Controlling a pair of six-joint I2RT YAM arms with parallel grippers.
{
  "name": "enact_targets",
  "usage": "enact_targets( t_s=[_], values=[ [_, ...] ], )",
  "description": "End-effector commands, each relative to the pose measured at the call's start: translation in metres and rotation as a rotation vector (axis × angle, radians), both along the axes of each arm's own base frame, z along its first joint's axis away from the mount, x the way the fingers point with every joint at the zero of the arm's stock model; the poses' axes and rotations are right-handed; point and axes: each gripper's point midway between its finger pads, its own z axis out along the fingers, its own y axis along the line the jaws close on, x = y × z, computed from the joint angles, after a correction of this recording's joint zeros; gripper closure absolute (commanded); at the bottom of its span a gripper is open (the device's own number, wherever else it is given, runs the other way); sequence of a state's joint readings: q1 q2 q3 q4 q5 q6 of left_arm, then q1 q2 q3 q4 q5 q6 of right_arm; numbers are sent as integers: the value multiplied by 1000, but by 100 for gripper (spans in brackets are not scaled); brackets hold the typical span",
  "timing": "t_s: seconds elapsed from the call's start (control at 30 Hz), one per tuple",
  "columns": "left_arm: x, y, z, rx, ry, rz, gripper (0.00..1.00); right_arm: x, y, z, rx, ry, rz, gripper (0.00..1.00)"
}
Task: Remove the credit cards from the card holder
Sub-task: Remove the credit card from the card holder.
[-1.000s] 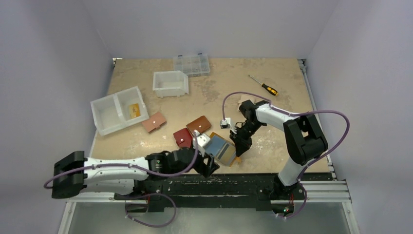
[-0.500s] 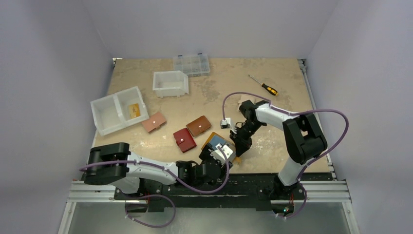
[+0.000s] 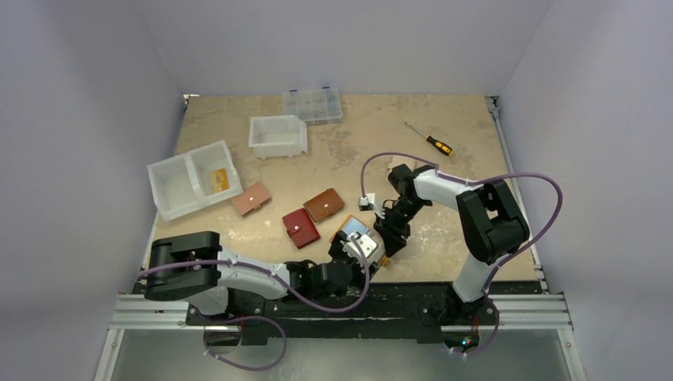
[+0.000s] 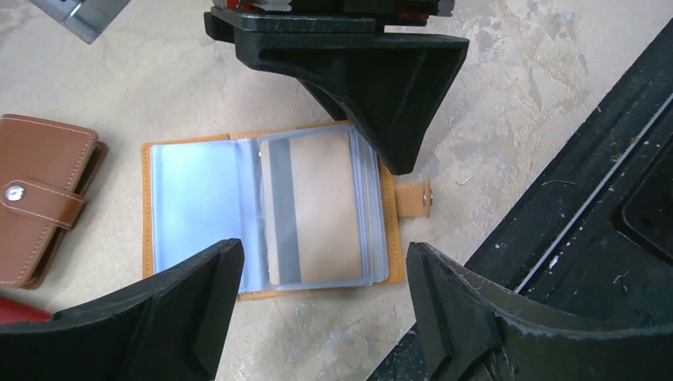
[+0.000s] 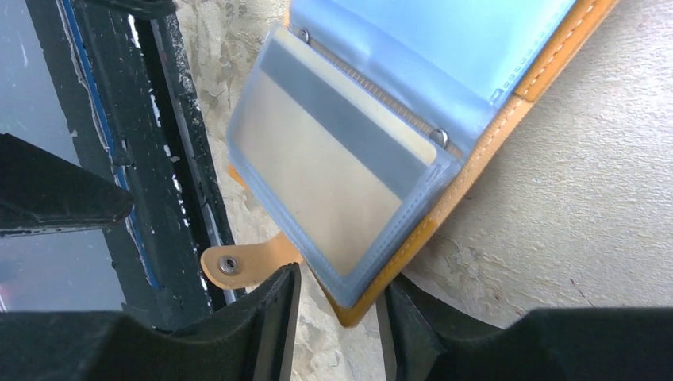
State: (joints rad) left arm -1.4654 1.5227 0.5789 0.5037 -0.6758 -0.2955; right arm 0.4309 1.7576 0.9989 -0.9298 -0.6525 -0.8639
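Left gripper: spread wide, holding nothing, hovering over the open card holder; fingertips on either side of its near edge, no contact visible.
Right gripper: parted, not clamped; straddling the holder's edge just beside the snap tab, one finger close against the leather cover, a sliver of desk showing between the other finger and the sleeves.
Card holder: lying open near the front edge of the desk, between the two grippers; mustard cover downward, clear plastic sleeves upward, tab sticking out to the side.
Credit card: whitish-tan face with a dark stripe along the side nearest the spine; tucked fully inside the top sleeve of the page by the tab.
Opposite page: bluish-clear sleeves, contents impossible to tell.
Yellow-orange card: lying in the right compartment of the two-part white bin at the desk's left side.
Brown wallet: snapped closed, near the holder but not touching it.
Dark red wallet: closed, just beside the brown one.
Far side: single white bin, clear organiser box, screwdriver.
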Motion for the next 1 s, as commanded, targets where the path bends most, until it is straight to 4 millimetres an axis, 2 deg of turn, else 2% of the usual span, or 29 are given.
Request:
enact_targets(
  t_s=[0.0, 0.07, 0.17, 0.33, 0.57, 0.73, 0.83, 0.9, 0.97],
  values=[
    [-2, -14, 23, -181, 96, -71, 20, 13, 0, 3, 12, -77, -11, 51],
    [2, -12, 25, -187, 105, -66, 20, 16, -1, 7, 19, -92, -21, 44],
    [10, -13, 28, -194, 115, -57, 20, 22, -4, 15, 34, -130, -41, 43],
    [22, -10, 12, -95, 150, -31, 20, 32, -9, 28, 56, -205, -76, 43],
    [32, -15, -10, 129, 160, -2, 20, 40, -8, 51, 119, -305, -78, 44],
    [36, -17, -24, 214, 187, 44, 21, 49, -15, 57, 117, -343, -123, 44],
    [37, -22, -28, 235, 197, 42, 27, 53, -20, 57, 108, -350, -150, 44],
    [39, -25, -29, 251, 198, 49, 35, 54, -21, 57, 109, -349, -160, 44],
    [40, -21, -34, 284, 208, 56, 37, 54, -21, 57, 111, -347, -160, 45]
  ],
)
